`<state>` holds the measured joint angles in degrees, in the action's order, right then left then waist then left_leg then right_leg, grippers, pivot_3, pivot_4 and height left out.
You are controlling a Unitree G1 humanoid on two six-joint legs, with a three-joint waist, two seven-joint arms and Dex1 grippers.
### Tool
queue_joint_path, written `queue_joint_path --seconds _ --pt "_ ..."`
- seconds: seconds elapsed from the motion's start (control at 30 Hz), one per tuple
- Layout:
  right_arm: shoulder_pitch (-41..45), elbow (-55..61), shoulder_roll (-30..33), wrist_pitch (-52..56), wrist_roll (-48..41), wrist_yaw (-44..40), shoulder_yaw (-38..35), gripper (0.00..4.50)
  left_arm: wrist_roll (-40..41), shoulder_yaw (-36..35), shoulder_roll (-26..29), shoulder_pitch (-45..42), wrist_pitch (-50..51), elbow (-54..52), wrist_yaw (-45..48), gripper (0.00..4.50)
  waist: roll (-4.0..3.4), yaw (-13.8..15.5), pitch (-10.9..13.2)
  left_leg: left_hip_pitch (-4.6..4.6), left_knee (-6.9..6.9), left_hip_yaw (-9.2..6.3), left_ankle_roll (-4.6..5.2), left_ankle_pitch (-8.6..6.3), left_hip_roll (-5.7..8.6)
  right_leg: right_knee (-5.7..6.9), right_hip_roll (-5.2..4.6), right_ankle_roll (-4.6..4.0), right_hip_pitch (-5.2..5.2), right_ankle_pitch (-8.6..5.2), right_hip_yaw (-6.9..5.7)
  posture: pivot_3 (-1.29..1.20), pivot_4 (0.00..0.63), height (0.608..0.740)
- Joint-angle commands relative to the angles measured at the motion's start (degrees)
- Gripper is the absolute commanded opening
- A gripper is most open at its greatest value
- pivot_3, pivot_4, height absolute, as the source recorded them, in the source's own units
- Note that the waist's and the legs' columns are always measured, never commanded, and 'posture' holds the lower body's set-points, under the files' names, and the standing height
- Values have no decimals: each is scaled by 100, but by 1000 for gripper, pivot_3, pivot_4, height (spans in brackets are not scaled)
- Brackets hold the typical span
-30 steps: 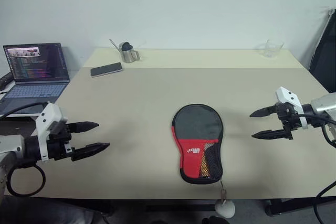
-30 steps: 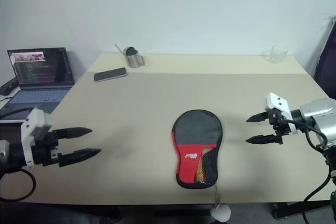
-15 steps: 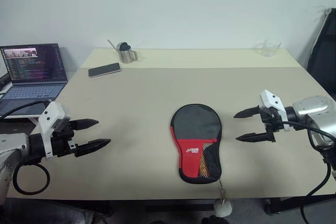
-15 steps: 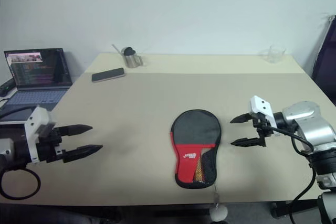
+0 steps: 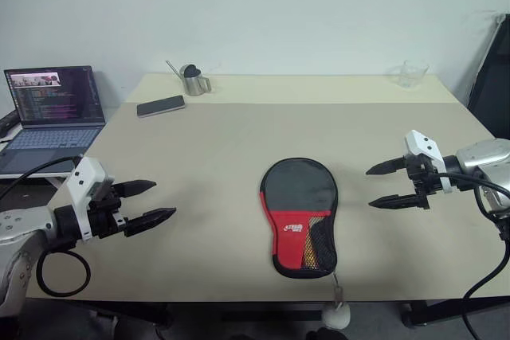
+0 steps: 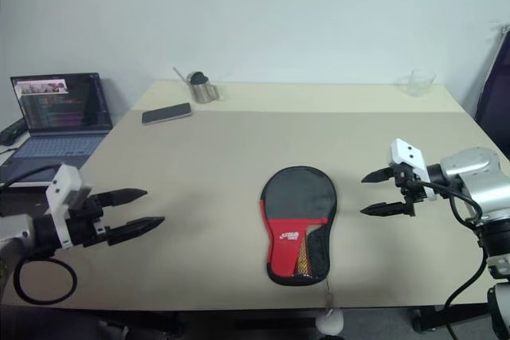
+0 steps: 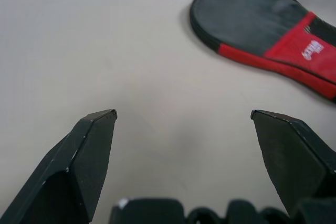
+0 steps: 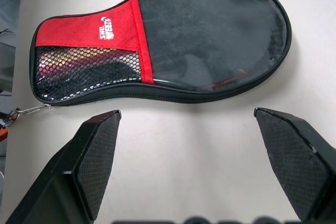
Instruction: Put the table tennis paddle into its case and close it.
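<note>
The case (image 5: 301,216) lies flat in the middle of the table, round black end away from me, red panel and mesh pocket (image 8: 84,73) toward me. Its zipper rim looks closed along the side I see. The table tennis paddle is inside: only red-yellow handle marks (image 8: 65,64) show through the mesh. The white ball pull (image 5: 341,316) hangs over the table's front edge. My left gripper (image 5: 163,199) hovers open well left of the case (image 7: 262,30). My right gripper (image 5: 370,189) hovers open just right of it, pointing at it. Both are empty.
An open laptop (image 5: 56,105) stands off the table's left side. A black phone (image 5: 161,106) and a metal cup (image 5: 192,80) sit at the back left, a clear glass (image 5: 413,73) at the back right. Bare tabletop (image 5: 215,157) surrounds the case.
Both grippers stay open and empty. The right one has edged slightly toward the case; the left one has crept a little forward. The case has not moved.
</note>
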<state>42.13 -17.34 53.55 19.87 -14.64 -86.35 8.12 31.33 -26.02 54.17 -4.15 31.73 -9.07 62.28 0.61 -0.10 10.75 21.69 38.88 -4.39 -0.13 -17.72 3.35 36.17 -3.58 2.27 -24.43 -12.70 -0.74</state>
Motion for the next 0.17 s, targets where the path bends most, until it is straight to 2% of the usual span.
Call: queue_joint_path --seconds 0.03,0.17 --pt "104 133 143 -33 12 -250 -45 4480 148 -380 229 148 -56 -132 216 4500 0 -19 0 1 0 1 0 0 0 -1 0 0 -2 0 2 0 150 740" --pt "57 177 43 -46 -59 -204 -93 4480 22 -449 270 249 -153 -48 171 4500 -1 -31 1 1 -4 8 0 0 -3 1 1 0 -11 0 6 0 150 740"
